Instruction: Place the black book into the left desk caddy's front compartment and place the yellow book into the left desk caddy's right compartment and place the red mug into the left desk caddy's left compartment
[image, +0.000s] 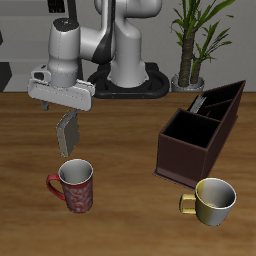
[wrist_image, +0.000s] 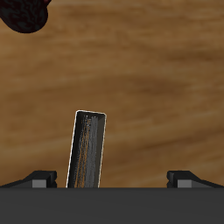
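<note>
One small grey-tan speckled yellow book stands by the open white two-finger gripper, its long axis near vertical, slightly tilted, on the wooden table behind the mottled red mug.

A pale yellow-cream mug stood upright on the wooden table, handle toward nine o'clock. A potted plant rose at one o'clock behind it.

grey-tan speckled yellow book with dark streaks up close, red mug with mottled pinkish pattern and grey inside, dark brown left desk caddy, pale yellow-cream mug, warm brown woodgrain surface, white-and-grey arm
</note>
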